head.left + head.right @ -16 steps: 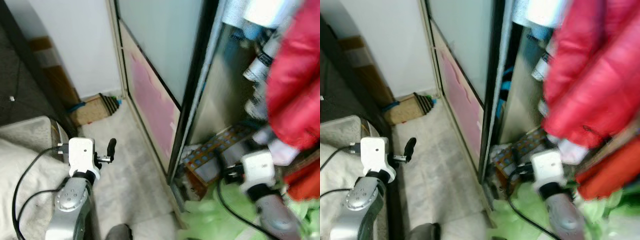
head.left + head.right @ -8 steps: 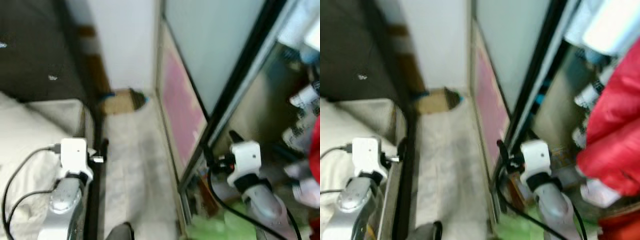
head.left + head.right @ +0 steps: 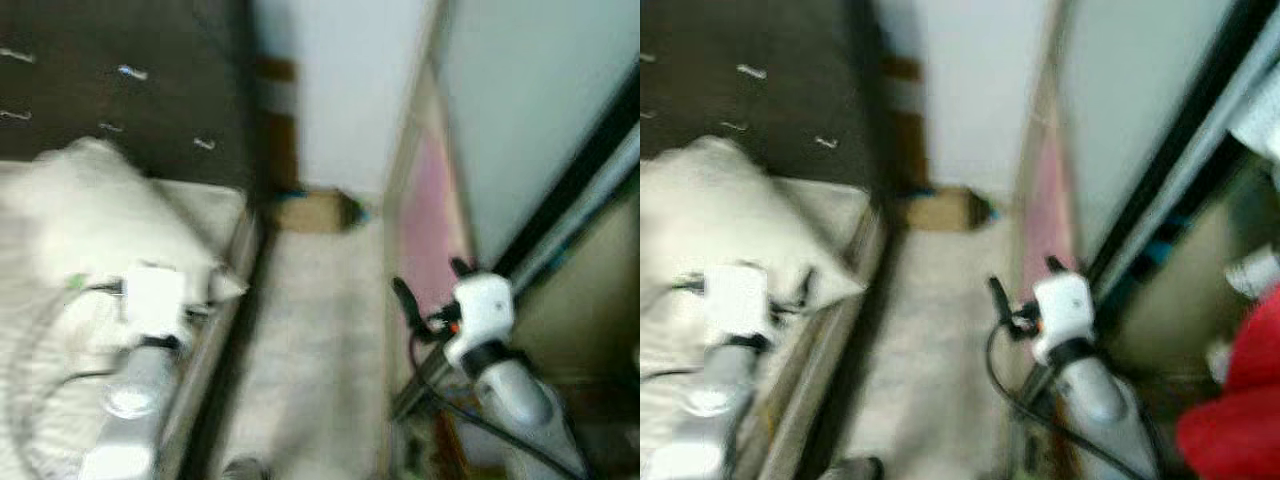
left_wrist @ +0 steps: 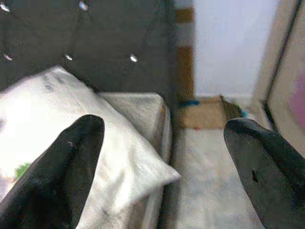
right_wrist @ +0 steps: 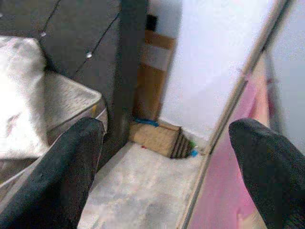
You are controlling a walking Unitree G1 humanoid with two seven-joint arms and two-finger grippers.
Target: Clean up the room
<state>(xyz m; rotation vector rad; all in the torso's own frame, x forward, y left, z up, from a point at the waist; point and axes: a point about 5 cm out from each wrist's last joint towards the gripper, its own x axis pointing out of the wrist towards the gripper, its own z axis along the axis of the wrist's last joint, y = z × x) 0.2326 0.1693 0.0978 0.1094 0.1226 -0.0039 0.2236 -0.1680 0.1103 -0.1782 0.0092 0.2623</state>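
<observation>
Both of your grippers are empty and spread wide: the left gripper (image 4: 157, 157) hangs over the pillow (image 4: 52, 109) at the left of the frame, the right gripper (image 5: 167, 162) in front of the sliding door's pink panel, right of the narrow floor strip (image 3: 320, 330). You are carrying nothing, so this looks like a search for clutter, not a grasp. A cardboard box (image 5: 157, 136) sits low against the white wall (image 5: 209, 57), just beside the sliding door (image 3: 530, 110) at upper right. It seems your likeliest pickup. Everything is blurred.
</observation>
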